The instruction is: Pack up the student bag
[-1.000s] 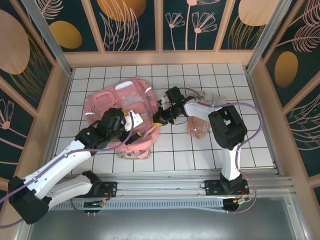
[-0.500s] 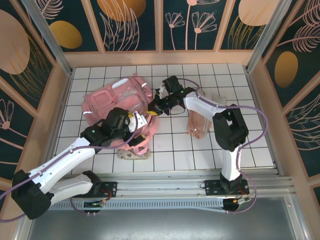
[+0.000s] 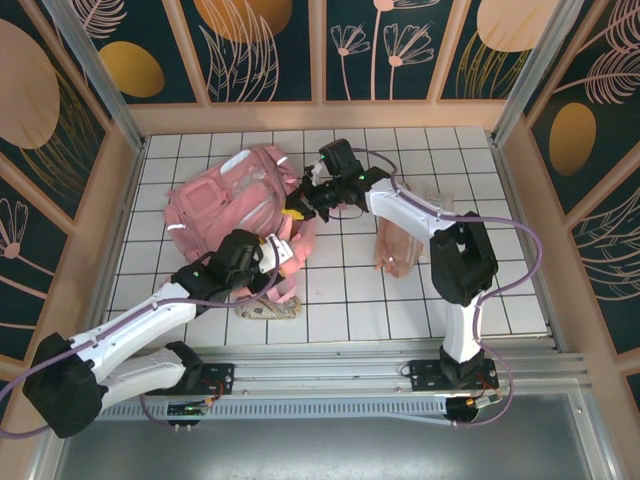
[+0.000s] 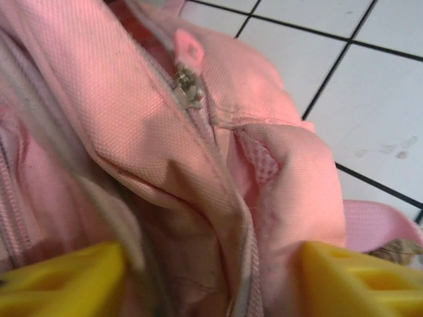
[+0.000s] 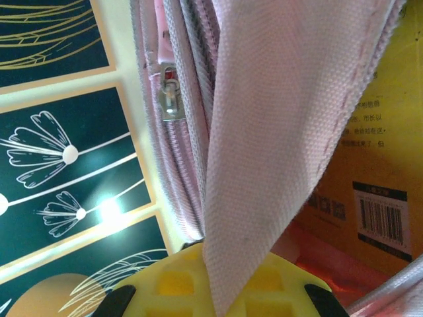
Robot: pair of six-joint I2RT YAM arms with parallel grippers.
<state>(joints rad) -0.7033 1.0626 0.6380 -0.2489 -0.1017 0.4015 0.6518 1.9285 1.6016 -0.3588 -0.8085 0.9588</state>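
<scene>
Student bag (image 3: 225, 200) edge (image 5: 277, 132) pinched by right pincer (image 5: 218, 290); wrist view reveals book (image 5: 390, 132)

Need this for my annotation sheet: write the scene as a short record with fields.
bag: student bag lying on the tiled table, left of centre
right gripper: shut on the bag's pink edge
left gripper: fingers either side of a bag fold; pinch unclear
behind edge: yellow printed item with a barcode
also on table: peach pouch, right of the bag, apart from it
</scene>
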